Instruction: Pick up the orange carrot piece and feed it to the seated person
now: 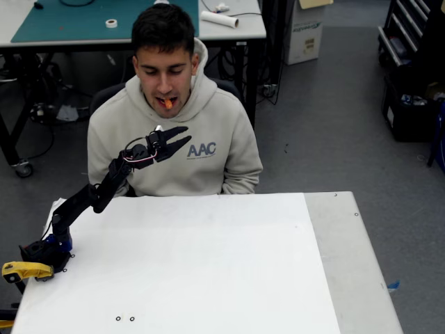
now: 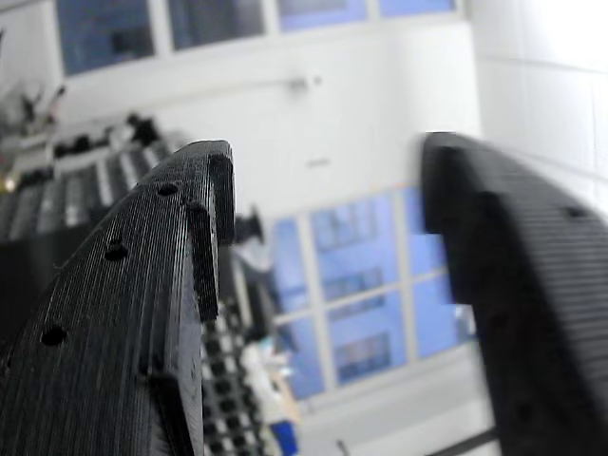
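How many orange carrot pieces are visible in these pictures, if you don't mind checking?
1. The orange carrot piece is in the seated person's mouth, above the open gripper. None lies on the white table; another could be hidden behind the arm.

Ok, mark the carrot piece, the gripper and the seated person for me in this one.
orange carrot piece [image 1: 167, 103], fixed view, on the end sticking out of the mouth.
gripper [image 1: 185, 136], fixed view, midway between its open fingertips.
seated person [image 1: 208, 163], fixed view, on the sweatshirt chest beside the lettering.
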Robot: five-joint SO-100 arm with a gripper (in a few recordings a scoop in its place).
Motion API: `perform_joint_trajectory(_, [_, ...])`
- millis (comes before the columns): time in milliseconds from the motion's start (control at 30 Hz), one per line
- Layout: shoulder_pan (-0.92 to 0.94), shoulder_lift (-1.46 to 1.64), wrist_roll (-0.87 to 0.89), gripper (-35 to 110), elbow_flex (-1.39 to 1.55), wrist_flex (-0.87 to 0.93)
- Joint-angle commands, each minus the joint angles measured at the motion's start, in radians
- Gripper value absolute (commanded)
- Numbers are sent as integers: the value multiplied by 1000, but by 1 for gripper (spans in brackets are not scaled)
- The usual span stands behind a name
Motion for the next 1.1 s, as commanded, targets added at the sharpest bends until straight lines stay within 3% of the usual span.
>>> perform_joint_trajectory(0, [28,61,-2,-3,-40,2])
perform_joint_trajectory(233, [80,87,115,-2,83,3])
perform_joint_trajectory(267, [100,222,304,-2,268,3])
perform_joint_trajectory(467, [91,546,673,-2,796,3])
perform_joint_trajectory(1067, [86,1247,1232,-2,2022,-2])
